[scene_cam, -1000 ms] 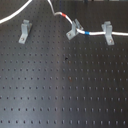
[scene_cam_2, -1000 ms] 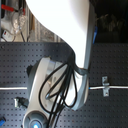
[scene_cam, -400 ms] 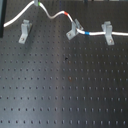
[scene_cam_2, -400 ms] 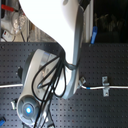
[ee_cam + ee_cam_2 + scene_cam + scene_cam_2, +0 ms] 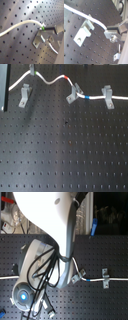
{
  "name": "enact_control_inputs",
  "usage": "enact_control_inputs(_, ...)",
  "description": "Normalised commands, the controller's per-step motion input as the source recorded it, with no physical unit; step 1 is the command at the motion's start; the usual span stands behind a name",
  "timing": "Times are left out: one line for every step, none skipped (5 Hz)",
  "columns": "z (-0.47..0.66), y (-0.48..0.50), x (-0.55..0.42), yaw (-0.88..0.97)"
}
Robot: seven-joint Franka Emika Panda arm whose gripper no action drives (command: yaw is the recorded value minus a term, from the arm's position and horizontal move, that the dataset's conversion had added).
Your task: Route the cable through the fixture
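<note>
In the first exterior view, the cable (image 5: 52,81) runs across the far part of the perforated board (image 5: 65,149): it already sits in the right-hand clip (image 5: 107,96) and the middle clip (image 5: 74,93), then arches up toward the gripper (image 5: 33,70) at the top edge and drops toward the first exterior view's left, passing just above the fixture (image 5: 24,96), the slanted clip that appears not yet threaded. That slack arch likely exists because the cable is being carried high enough to clear the fixture's forked top. In the second exterior view, the arm (image 5: 55,227) and its bundled hoses block most of the board; the middle clip (image 5: 77,276), the right-hand clip (image 5: 105,277) and stretches of the cable (image 5: 92,280) show, but the fixture cannot be seen there. In the first wrist view, the fingers (image 5: 53,28) are pinched onto the cable (image 5: 22,25) at its green band (image 5: 43,28), directly over the fixture (image 5: 40,39), a grip on a marked spot that keeps the cord from sliding. In the second wrist view, the closed fingertips (image 5: 110,33) hold the cable (image 5: 89,17), which crosses over the fixture (image 5: 84,32) without visibly seating in its fork.
</note>
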Motion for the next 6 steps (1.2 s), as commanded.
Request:
enact_control_inputs(0.08, 0.415, -0.411, 0.00)
enact_control_inputs(0.13, 0.422, -0.467, 0.00)
enact_control_inputs(0.11, 0.197, -0.406, 0.00)
enact_control_inputs(0.01, 0.078, -0.343, 0.03)
enact_control_inputs(0.00, 0.043, -0.184, 0.00)
enact_control_inputs(0.00, 0.000, 0.000, -0.04)
